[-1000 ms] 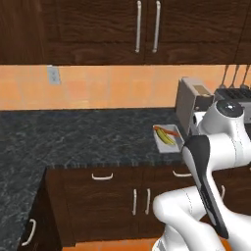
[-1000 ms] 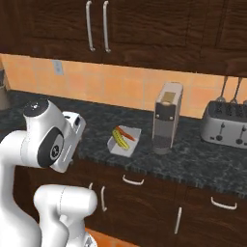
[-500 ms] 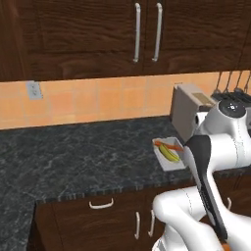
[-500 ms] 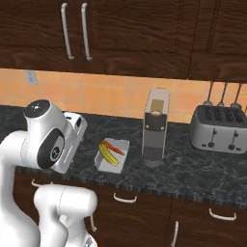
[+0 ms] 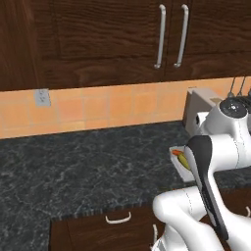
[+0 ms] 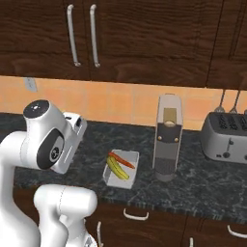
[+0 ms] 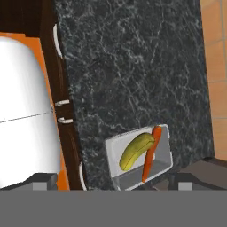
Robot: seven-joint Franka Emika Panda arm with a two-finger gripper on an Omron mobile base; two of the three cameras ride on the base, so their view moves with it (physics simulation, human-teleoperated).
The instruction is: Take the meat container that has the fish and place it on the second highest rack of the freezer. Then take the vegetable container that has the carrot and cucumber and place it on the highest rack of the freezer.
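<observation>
Counter (image 6: 212, 185) left of the tray (image 6: 120, 169) lies bare, giving free passage. Coffee machine (image 6: 166, 137) stands just right of the tray; toaster (image 6: 226, 137) farther right. Upper cabinets (image 6: 144, 34) limit overhead room.

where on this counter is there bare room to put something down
The widest free patch is the dark counter left of the white vegetable container, running back to the orange tiled wall and its outlet. A smaller patch lies between the coffee machine and the toaster. It is tight between container and coffee machine.
</observation>
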